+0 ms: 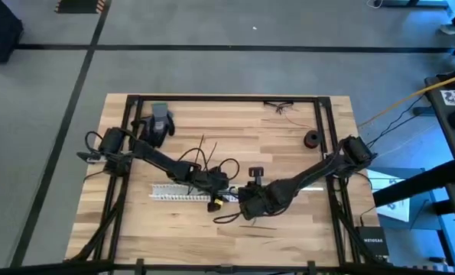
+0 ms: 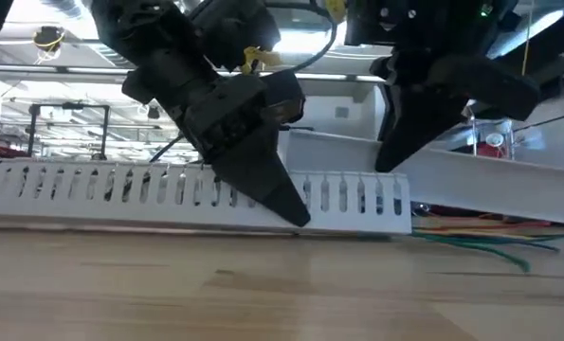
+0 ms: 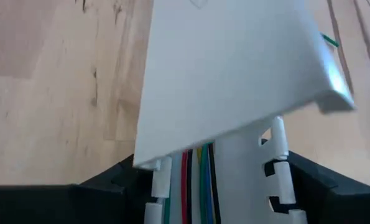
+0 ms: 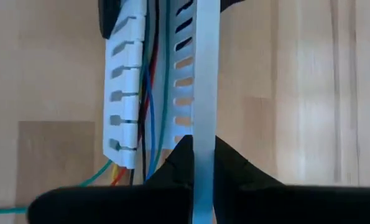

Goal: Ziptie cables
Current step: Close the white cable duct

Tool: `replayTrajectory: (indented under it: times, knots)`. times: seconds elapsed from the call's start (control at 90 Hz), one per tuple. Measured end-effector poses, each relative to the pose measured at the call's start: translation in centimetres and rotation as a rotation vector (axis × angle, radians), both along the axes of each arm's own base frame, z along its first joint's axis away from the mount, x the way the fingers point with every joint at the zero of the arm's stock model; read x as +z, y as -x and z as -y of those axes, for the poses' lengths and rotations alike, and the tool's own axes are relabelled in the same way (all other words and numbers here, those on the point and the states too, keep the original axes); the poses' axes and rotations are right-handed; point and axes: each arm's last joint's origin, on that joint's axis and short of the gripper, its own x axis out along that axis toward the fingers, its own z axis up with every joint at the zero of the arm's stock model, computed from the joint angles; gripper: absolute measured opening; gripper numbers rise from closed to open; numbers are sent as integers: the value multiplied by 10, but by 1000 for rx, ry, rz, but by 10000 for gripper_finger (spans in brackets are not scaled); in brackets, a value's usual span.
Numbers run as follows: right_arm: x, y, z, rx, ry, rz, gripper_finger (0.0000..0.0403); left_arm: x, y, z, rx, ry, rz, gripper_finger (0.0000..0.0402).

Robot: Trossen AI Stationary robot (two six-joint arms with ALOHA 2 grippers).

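The right gripper [image 1: 238, 200] sits near the table's front middle. In its wrist view its 2 dark fingers [image 4: 231, 167] are clamped on the thin edge of a long flat white plastic cover strip [image 4: 204, 93], which stands on edge between them. The left gripper [image 1: 212, 186] is just beside it, at the same end of a long white slotted plastic cable duct [image 1: 177, 192]. In the left wrist view its fingers [image 3: 119, 183] stand apart on either side of the duct, apparently steadying the slotted walls, though I cannot tell whether they press on them; the low view shows one finger tip reaching down to the duct's base.

The cables [image 3: 197, 180], thin strands in red, yellow, green, blue and black, lie lengthwise inside the duct's channel. Their ends spill out of the duct's open end onto the light wooden slatted table [image 1: 288, 237], where green and orange tips [image 2: 490, 242] show in the low view. The cover strip rises at an angle above the duct, not seated on it.

As a judgement: the cables are gathered and laid in the channel, so routing looks done. No zip tie is visible around the bundle. What seems left is lowering the cover onto the duct, or binding the strands.

A black glove [image 1: 160, 122] and a small black ring [image 1: 312, 138] lie well apart toward the table's back.
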Motion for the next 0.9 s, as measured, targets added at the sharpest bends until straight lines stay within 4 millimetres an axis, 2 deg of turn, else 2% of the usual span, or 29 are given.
replayTrajectory:
  times: [0.133,0.244,0.644,0.9]
  knots:
    - [1,-4,-2,-21,-25,54,25,0,0,0,0,-3,-1,235]
    - [0,-4,-3,-14,-51,43,44,0,0,0,3,-7,0,235]
    - [-2,-5,-11,71,-223,-13,182,0,0,-1,11,-47,4,235]
    - [-4,-3,-9,66,-202,-33,197,1,0,-2,12,-43,7,235]
